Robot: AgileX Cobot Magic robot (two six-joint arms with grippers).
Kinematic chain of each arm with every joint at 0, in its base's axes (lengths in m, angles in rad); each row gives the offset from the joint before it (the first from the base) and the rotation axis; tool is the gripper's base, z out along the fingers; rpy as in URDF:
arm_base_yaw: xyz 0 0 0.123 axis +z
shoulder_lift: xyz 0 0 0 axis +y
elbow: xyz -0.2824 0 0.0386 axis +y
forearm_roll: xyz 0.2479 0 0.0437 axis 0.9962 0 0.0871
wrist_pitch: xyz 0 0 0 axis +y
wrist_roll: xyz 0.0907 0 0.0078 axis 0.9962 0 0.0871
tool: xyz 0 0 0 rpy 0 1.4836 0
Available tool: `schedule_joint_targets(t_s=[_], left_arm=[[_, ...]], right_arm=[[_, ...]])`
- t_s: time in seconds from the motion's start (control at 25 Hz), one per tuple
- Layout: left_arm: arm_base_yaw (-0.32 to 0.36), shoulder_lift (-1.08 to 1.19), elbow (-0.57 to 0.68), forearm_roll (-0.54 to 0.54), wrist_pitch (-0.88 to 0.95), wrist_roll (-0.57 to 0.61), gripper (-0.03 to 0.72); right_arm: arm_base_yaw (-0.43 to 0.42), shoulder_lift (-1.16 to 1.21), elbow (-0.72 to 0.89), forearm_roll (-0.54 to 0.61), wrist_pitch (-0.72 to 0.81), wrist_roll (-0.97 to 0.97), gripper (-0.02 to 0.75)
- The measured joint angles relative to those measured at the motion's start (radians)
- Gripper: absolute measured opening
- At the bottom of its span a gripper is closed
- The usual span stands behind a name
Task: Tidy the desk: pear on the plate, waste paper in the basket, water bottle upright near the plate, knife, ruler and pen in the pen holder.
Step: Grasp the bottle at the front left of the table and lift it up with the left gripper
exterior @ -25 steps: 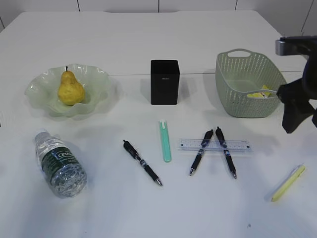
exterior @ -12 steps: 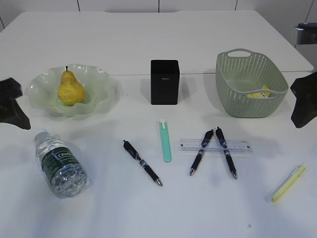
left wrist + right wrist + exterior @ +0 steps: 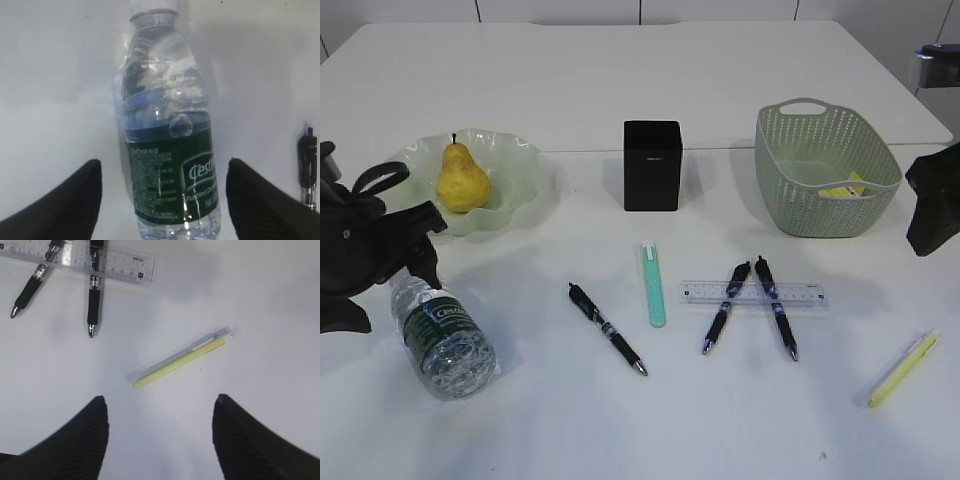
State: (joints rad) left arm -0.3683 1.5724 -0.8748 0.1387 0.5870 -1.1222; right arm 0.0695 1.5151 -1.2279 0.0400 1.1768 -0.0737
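Since the earlier frame, my left gripper (image 3: 160, 200) has moved over the lying water bottle (image 3: 167, 150), jaws spread; risk: round bottle rolls away.

Three black pens (image 3: 607, 328), one ruler (image 3: 752, 292), one pear (image 3: 462, 179)

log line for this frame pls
done: pear on plate, waste paper in basket | left gripper open over lying water bottle | right gripper open, empty | ruler on table
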Motion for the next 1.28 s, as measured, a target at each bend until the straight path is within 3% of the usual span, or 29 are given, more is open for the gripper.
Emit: schedule_joint_targets(t_s=[0.28, 0.76, 1.28], left_arm=[[0.000, 0.077, 0.000, -0.027, -0.088, -0.007, 0.603], [0.034, 0.179, -0.076, -0.029, -0.074, -0.011, 0.594], [0.057, 0.240, -0.077, -0.029, -0.092, -0.011, 0.594]], right_arm=[[0.000, 0.000, 0.000, 0.000, 0.000, 0.000, 0.482], [0.000, 0.000, 0.000, 0.000, -0.012, 0.000, 0.482], [0.000, 0.000, 0.000, -0.010, -0.030, 0.000, 0.482]])
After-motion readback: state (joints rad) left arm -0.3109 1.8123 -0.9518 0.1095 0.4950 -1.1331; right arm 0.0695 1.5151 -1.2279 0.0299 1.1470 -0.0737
